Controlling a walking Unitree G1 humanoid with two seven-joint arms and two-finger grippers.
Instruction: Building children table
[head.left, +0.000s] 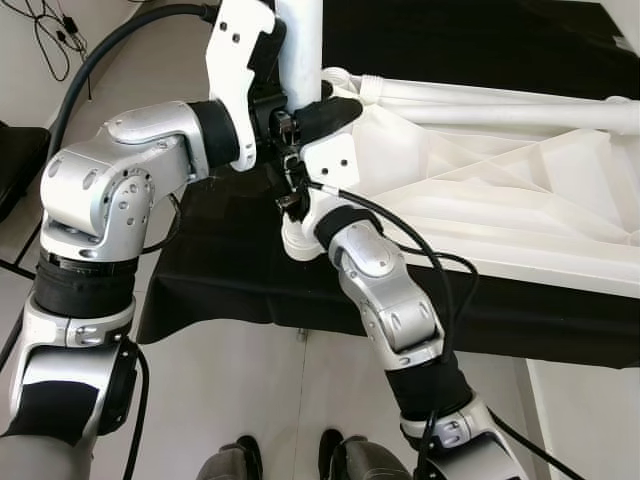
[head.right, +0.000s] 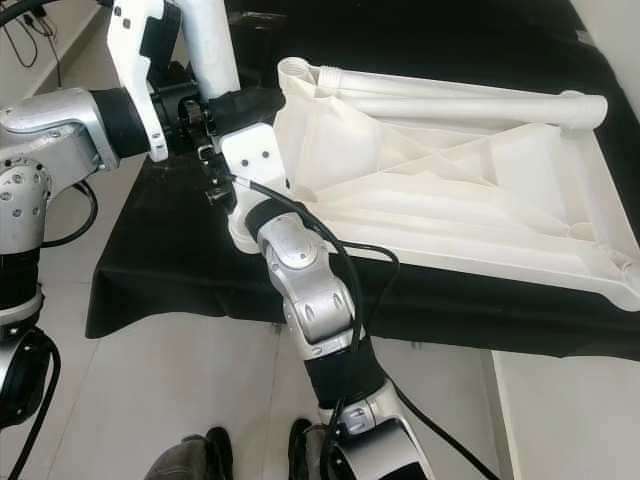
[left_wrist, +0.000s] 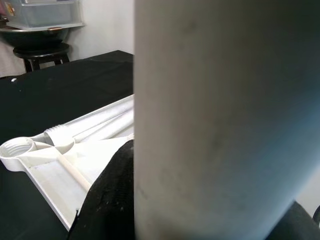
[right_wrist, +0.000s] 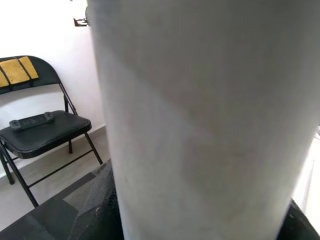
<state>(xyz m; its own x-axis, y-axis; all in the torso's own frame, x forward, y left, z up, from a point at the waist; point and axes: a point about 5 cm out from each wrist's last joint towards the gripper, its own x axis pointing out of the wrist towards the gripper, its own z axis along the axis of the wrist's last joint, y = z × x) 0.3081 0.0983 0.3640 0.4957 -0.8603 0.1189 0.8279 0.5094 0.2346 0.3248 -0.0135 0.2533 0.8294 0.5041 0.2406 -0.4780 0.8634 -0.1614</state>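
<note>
Table leg (right_wrist: 210, 120) close; folding chair (right_wrist: 35, 130) behind.

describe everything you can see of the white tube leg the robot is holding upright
The white round plastic table leg is a smooth, plain, matte tube, faintly scuffed up close. It stands roughly upright at the near left corner of the white ribbed plastic tabletop, which lies upside down on a black cloth. Its top runs out of frame and its lower end is hidden behind the grippers. The left gripper and the right gripper both clasp it from opposite sides, black fingers pressed against it.
</note>
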